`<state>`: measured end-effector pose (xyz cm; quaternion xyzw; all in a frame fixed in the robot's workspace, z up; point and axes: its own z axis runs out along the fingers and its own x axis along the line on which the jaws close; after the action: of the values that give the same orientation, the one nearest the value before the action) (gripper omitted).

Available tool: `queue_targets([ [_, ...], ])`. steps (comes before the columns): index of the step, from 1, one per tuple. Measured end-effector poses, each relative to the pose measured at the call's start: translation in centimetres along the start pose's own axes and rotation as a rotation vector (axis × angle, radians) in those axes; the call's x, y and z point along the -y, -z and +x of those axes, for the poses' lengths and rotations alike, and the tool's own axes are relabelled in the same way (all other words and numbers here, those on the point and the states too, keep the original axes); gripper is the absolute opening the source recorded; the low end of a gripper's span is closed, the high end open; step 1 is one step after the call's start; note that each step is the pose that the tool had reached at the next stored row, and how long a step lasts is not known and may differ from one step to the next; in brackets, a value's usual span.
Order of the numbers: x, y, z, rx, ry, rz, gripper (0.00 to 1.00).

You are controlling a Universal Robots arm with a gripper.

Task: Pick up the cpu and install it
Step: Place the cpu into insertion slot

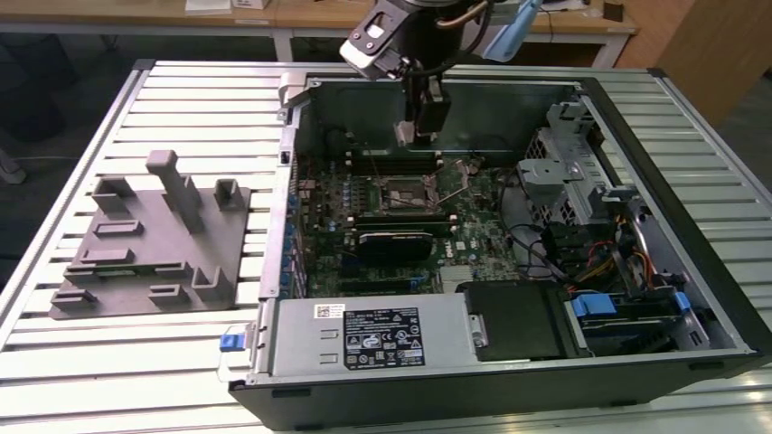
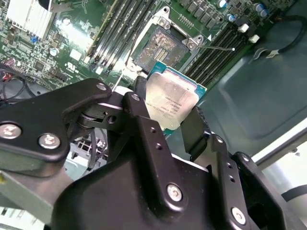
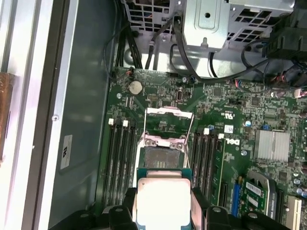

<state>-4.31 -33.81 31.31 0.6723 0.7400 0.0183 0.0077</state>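
The claw (image 2: 170, 114) grips the cpu (image 3: 163, 202) by 2 edges, seemingly just above the open socket (image 3: 161, 159)

Black gripper (image 2: 169, 110), chunky jointed links (image 2: 43, 120), silver screws (image 2: 174, 192). Black arm (image 1: 425, 27), pale grey block (image 1: 368, 41) and blue piece (image 1: 513, 32) at wrist.

I see a slatted alu table (image 1: 133, 362) up front, wooden desks (image 1: 314, 14) behind w/ white legs, dark floor (image 1: 72, 90) btwn.
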Motion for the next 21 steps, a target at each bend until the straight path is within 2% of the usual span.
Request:
queue_targets([
  [2,0.01,-0.36,0.00,0.0001,-0.003,-0.0001,0.53],
  [8,0.04,-1.40,0.05,0.0026,-0.068,-0.0008,0.53],
  [21,0.13,-3.66,0.03,0.0026,-0.073,-0.0010,0.53],
])
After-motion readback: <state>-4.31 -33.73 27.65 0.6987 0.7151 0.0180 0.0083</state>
